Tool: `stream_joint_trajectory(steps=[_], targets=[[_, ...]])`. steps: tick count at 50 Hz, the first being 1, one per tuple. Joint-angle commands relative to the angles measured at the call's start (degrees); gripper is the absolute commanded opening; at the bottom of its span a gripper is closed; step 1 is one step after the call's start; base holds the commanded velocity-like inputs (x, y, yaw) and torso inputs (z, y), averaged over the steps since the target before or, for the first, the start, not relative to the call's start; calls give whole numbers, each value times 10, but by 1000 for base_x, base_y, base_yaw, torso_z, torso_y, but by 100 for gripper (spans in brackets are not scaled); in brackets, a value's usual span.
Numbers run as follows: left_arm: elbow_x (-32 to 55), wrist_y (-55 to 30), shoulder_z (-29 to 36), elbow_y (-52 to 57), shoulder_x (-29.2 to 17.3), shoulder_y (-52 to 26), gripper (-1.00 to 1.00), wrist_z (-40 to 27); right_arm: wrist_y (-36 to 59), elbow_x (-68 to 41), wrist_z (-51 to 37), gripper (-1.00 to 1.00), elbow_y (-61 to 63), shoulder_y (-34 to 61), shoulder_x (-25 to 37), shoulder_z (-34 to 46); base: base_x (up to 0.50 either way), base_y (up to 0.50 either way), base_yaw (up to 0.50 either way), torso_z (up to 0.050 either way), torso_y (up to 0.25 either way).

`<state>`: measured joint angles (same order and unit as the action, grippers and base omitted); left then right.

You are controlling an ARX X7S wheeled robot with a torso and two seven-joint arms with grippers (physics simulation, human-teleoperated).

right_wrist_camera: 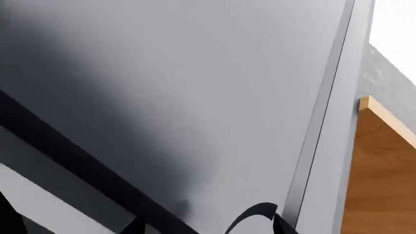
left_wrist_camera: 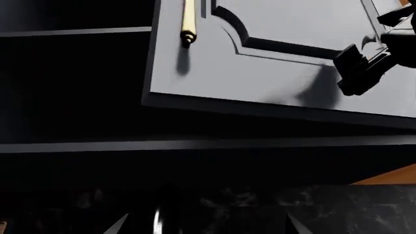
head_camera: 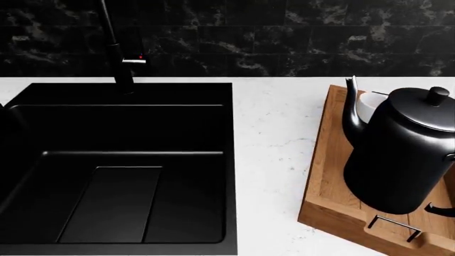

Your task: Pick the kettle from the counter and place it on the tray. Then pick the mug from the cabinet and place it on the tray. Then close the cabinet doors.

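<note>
Your kettle (head_camera: 401,154) stands upright on the tray (head_camera: 333,176), and the mug (head_camera: 370,106) sits on the same tray just behind the kettle, only a white sliver of it showing past the spout. Both deliveries look done, so what you have left is the cabinet doors.

That explains why neither arm appears over the counter (head_camera: 274,138) in the head view: both are raised to the cabinet above. From the left wrist view you see a grey panelled cabinet door (left_wrist_camera: 279,58) with a brass handle (left_wrist_camera: 188,22), swung out from the dark cabinet opening beside it, so it is not yet shut. The right gripper (left_wrist_camera: 364,66) shows in that view against the door's face, near the edge away from the handle, casting a close shadow on the panel; it looks placed to push the door flat rather than grasp anything. I cannot tell whether its fingers are apart or together, since only a dark silhouette shows.

The right wrist view agrees: it is filled by the grey door panel (right_wrist_camera: 195,97) at very close range, with a strip of orange wood beside the door's edge, probably the cabinet's side.

Your left gripper's fingertips (left_wrist_camera: 117,225) show spread apart with nothing between them, against the dark marble backsplash below the cabinet.

Keep the push square on the panel so the contact does not slide off.
</note>
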<state>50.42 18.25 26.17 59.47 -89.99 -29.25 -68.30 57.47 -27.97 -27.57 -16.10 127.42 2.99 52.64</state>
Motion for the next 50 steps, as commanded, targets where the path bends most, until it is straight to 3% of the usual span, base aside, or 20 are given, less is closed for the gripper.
stream_joint_trajectory(steps=[1, 7, 13, 24, 31, 38, 44, 48, 50], targets=[[-17, 13, 9, -7, 0, 15, 100, -5, -10, -52, 52, 100, -243, -63, -29, 185, 0, 0, 0, 0, 0], [-25, 18, 13, -9, 0, 21, 100, -9, -29, -122, 16, 100, -274, -52, -30, 298, 4, 0, -1, 0, 0], [-33, 24, 17, -12, 0, 27, 100, -13, -34, -142, 2, 100, -293, -52, -30, 348, 2, -1, -3, 0, 0], [-46, 39, 25, -23, 0, 40, 100, -16, -33, -133, 3, 100, -314, -57, -30, 344, 4, -2, -3, 0, 0], [-46, 45, 26, -29, 0, 44, 100, -12, -112, -239, -29, 100, -338, 17, -24, 270, 8, -1, -1, 0, 0], [-38, 37, 20, -23, 0, 40, 100, -9, -39, -426, -247, 100, 46, 64, 160, 61, 4, 0, 1, 0, 0], [-17, 20, 5, -11, 0, 28, 100, 0, 31, -647, -451, 100, 275, 57, 263, -67, 0, 0, 0, 0, 0], [-3, 9, -4, -2, 0, 21, 100, 7, 10, -805, -617, 100, 417, 25, 353, -100, 0, 0, 0, 0, 0], [9, 2, -13, 4, 0, 13, 100, 11, -114, -847, -624, 100, 518, 26, 447, -12, 0, 0, 0, 0, 0]])
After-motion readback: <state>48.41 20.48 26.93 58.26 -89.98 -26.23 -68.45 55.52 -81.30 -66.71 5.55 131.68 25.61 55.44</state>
